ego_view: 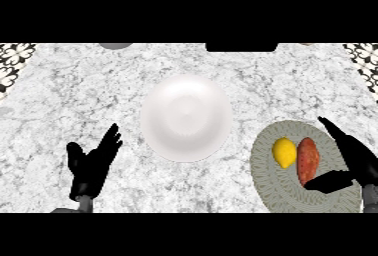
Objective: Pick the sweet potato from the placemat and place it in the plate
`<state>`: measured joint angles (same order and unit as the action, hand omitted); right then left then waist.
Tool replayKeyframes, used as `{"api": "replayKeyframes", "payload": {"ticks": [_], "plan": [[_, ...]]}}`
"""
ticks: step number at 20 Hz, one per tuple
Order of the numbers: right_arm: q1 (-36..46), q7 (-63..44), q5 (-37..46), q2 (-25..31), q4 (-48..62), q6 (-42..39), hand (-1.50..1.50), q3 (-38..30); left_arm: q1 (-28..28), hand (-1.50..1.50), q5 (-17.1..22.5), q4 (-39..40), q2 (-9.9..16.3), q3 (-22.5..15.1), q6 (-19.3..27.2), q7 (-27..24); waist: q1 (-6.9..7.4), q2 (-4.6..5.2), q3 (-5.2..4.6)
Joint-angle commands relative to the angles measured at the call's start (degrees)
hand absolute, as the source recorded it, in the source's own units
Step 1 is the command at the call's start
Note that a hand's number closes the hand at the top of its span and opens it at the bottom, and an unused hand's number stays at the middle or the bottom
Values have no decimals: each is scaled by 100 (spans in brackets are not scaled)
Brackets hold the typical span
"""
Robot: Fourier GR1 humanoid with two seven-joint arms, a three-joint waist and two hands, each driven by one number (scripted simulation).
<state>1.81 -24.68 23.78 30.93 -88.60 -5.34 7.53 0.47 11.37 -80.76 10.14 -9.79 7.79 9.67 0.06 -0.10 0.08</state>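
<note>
Fingers (336,131) of the right hand (356,165) are stretched out straight up and away to the right of the sweet potato (308,161), thumb spread below it, holding nothing. That sweet potato lies on the placemat (284,192), touching or just beside a lemon (284,152). Nothing is in the white plate (185,117) at the table's (66,100) middle. By my reading the grasp, lift and placing are all left to do. At lower left, the left hand (90,162) rests open
</note>
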Motion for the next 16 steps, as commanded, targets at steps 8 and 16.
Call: {"api": "replayKeyframes", "payload": {"ticks": [8,16], "plan": [[338,23,674,-676,557,-503,-150,-99,364,0,-125,-50,-84,257,-400,-97,4,7,-9],[192,1138,1447,-460,1042,-361,150,-180,-55,0,-315,127,-283,371,-336,124,-12,8,-9]]}}
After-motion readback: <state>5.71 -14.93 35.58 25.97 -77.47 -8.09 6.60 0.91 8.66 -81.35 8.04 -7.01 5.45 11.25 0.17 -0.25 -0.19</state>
